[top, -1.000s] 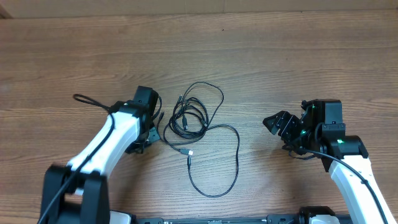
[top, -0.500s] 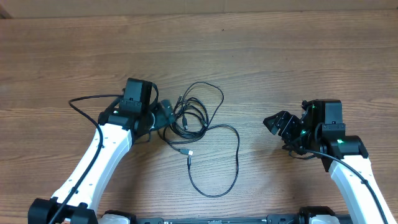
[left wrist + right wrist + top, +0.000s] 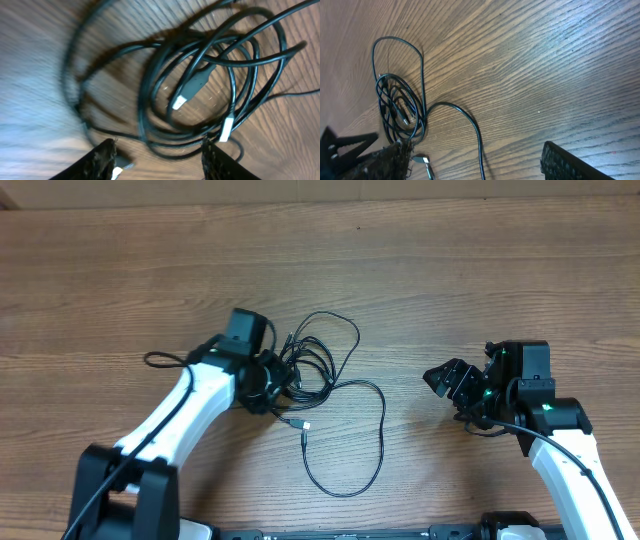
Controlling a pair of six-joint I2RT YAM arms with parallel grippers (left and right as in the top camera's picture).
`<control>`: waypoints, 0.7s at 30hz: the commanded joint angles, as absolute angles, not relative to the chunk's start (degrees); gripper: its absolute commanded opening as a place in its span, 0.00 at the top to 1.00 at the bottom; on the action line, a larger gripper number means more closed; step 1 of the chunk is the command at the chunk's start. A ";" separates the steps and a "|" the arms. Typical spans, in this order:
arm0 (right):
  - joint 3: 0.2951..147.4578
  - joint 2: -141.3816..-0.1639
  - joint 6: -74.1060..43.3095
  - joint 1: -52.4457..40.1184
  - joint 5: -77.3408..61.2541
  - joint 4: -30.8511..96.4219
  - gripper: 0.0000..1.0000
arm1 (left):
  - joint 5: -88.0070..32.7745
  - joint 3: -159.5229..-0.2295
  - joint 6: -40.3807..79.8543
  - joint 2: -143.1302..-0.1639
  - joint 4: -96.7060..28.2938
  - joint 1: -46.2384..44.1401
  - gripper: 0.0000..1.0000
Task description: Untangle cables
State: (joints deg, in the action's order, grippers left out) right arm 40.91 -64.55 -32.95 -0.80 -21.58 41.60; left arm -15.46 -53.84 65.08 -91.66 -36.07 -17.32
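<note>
Overhead, the cables (image 3: pixel 305 370) lie at centre, their knotted coil just ahead of the left gripper (image 3: pixel 274 377) — jaws spread, nothing pinched — while the right gripper (image 3: pixel 446 377), also spread and empty, sits well apart.

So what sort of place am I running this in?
Likely a robotics lab bench: a wood-grain tabletop, a white-and-black left arm and right arm reaching in from its near edge, and a tangle of thin black cables.
</note>
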 commanded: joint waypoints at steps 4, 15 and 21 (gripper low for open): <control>40.45 -64.42 -32.51 -0.97 -21.02 41.74 0.18 | -14.09 -54.46 70.74 -97.86 -30.44 -20.01 0.41; 40.45 -64.42 -32.51 -0.97 -20.99 42.61 0.18 | -9.43 -55.44 64.07 -96.49 -29.34 -19.81 0.96; 40.45 -64.42 -32.56 -0.97 -21.04 42.78 0.18 | -9.78 -58.39 49.17 -82.96 -30.26 -19.94 0.96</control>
